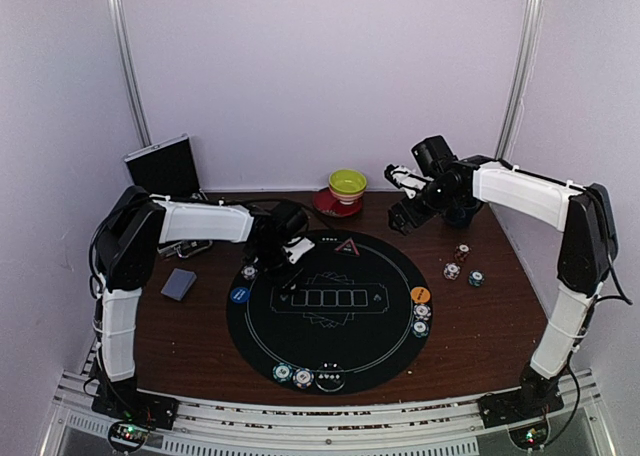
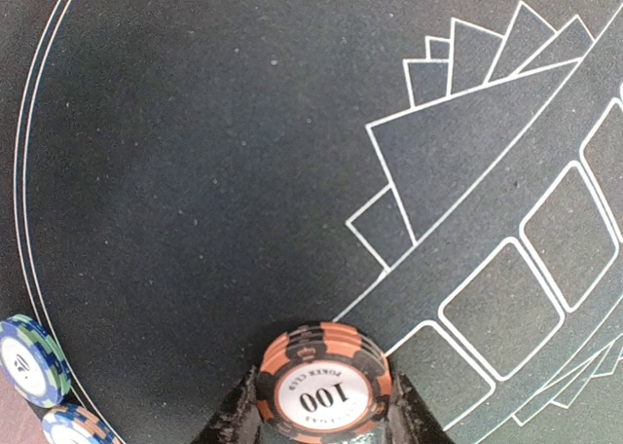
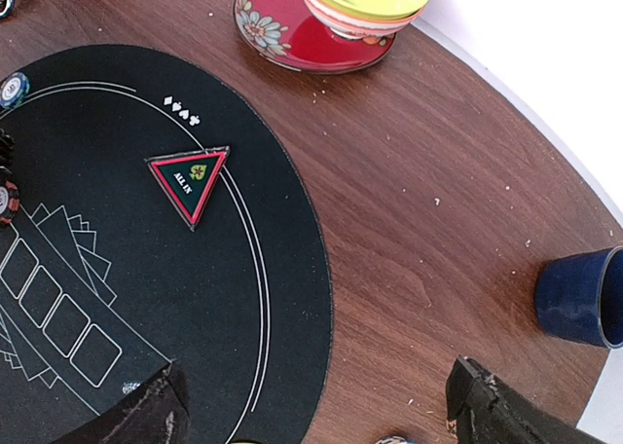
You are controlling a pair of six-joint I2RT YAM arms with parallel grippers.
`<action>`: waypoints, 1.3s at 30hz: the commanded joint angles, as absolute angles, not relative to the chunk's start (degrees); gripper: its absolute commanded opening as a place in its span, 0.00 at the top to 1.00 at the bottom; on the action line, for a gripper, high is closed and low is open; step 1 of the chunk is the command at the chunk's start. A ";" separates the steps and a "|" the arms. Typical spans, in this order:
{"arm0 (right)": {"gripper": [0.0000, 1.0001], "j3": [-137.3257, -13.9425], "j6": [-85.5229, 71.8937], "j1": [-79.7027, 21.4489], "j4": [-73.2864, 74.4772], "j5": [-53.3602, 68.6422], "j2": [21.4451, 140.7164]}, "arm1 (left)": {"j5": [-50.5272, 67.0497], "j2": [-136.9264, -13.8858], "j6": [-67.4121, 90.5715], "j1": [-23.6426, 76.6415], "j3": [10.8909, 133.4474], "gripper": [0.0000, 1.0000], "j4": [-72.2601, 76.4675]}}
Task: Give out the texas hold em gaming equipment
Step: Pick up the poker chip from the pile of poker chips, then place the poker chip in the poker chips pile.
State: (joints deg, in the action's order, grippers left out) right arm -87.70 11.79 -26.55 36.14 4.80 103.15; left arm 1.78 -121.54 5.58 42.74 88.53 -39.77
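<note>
My left gripper (image 1: 290, 261) is shut on a small stack of orange-and-black poker chips (image 2: 323, 386) marked 100, low over the upper left of the round black mat (image 1: 300, 338). Two blue-striped chips (image 2: 34, 358) lie at the mat's rim beside it. More chips sit along the mat's near edge (image 1: 303, 378), at its right side (image 1: 422, 312) under an orange button disc (image 1: 420, 294), and loose on the wood (image 1: 452, 271). A blue button disc (image 1: 240, 295) lies at the mat's left. The grey-blue card deck (image 1: 179, 284) lies on the table at left. My right gripper (image 3: 316, 415) hangs open and empty, high at the back right.
A yellow-green bowl (image 3: 365, 1) on a red saucer (image 3: 282, 30) stands behind the mat. A dark blue mug (image 3: 582, 296) is at the back right. A triangular all-in marker (image 3: 192, 181) lies at the mat's far edge. An open case with a dark-lined lid stands at the back left.
</note>
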 commanded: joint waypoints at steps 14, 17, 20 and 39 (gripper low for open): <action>0.07 -87.28 11.34 -26.54 35.08 3.46 101.14 | -0.58 -124.29 5.10 39.95 100.51 0.88 -43.25; 0.07 -87.19 11.39 -26.55 35.07 3.64 100.94 | 0.07 -123.29 5.32 40.01 98.78 0.89 -43.32; 0.07 -87.17 11.35 -26.54 34.99 3.67 100.90 | 0.62 -122.47 5.35 40.14 96.40 0.88 -43.39; 0.07 -87.01 11.44 -26.54 34.89 2.90 101.25 | 1.42 -120.83 4.62 42.10 91.54 0.86 -43.06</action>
